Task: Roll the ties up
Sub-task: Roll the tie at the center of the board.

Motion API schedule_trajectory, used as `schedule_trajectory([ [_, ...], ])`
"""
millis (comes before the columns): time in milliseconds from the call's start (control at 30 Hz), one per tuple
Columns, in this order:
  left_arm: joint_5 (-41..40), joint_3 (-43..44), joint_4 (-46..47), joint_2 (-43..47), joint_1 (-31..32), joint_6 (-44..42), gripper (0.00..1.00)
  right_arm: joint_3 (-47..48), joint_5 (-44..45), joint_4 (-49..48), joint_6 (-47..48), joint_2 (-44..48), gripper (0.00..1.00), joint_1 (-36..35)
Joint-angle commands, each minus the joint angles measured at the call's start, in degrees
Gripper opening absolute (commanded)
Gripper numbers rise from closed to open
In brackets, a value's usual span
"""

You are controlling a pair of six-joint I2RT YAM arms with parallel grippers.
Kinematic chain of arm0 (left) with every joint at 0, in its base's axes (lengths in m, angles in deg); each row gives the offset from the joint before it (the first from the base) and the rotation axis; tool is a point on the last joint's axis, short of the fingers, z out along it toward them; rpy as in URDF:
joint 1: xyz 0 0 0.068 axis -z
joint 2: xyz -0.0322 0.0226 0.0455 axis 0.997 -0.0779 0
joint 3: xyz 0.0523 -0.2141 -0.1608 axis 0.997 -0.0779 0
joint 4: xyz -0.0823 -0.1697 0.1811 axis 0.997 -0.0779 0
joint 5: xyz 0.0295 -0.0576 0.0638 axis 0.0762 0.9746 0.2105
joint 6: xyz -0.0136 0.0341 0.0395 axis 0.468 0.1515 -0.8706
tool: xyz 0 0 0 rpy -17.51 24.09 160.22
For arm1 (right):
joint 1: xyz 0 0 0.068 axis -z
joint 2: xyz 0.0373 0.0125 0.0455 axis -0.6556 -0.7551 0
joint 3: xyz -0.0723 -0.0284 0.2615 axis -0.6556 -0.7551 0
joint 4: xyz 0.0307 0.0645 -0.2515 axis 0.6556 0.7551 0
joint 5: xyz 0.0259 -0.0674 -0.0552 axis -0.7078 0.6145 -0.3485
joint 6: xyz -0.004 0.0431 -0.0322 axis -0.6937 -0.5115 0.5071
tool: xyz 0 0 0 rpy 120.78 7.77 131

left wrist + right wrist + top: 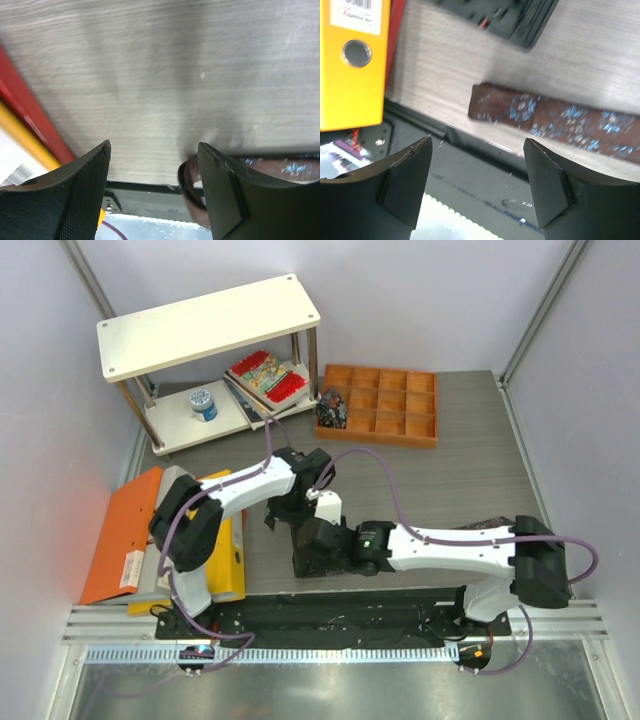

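Two robot arms meet over a brown tie [555, 120] patterned with pale blue flowers, which lies flat near the front edge of the grey counter [470, 460]. In the overhead view the tie is mostly hidden beneath the arms, at about 6 o'clock from the counter's middle. The right wrist view shows it running from a blunt end near the picture's middle out to the 3 o'clock edge. It lies clear of the right fingers [405, 185], which stand wide apart with nothing between them. The left fingers [80, 190] are likewise spread, with bare counter and part of the tie between them. At 5 o'clock in that view a curled loop of the tie sits just beside one finger, and whether they touch cannot be told. A flat stretch of the tie runs off at 4 o'clock. A yellow binder [230, 550] and an orange binder [120, 535] lie at 9 o'clock in the overhead view. At 11 o'clock stands a white shelf [210, 325] with a blue-and-white container [203, 403] and red patterned books [265, 375] on its lower board. An orange tray [380, 437] of compartments sits at 1 o'clock, with a dark speckled bundle [332, 412] in its left-hand column.
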Motion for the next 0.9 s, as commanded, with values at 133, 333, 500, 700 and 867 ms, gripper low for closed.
schedule_trajectory([
  [133, -3.2, -6.18, 0.3, 10.03, -2.56, 0.66, 0.71, 10.86, 2.01, 7.21, 7.6, -12.24, 0.79, 1.79],
  [333, -4.17, -9.61, 1.09, 11.79, -3.79, 0.22, 0.71, 15.96, 1.93, 9.32, 8.57, -18.58, 0.77, 1.88],
  [500, -4.52, -11.46, 1.97, 13.11, -4.32, -0.13, 0.7, 16.85, 1.13, 9.76, 7.87, -21.05, 0.73, 1.88],
  [700, -4.44, -13.22, 2.58, 15.22, -5.12, -0.22, 0.7, 16.58, 0.87, 8.89, 7.34, -22.64, 0.59, 1.88],
  [867, -4.0, -14.1, 2.85, 16.8, -5.12, 0.13, 0.69, 16.05, 0.43, 7.48, 6.29, -22.64, 0.35, 1.96],
])
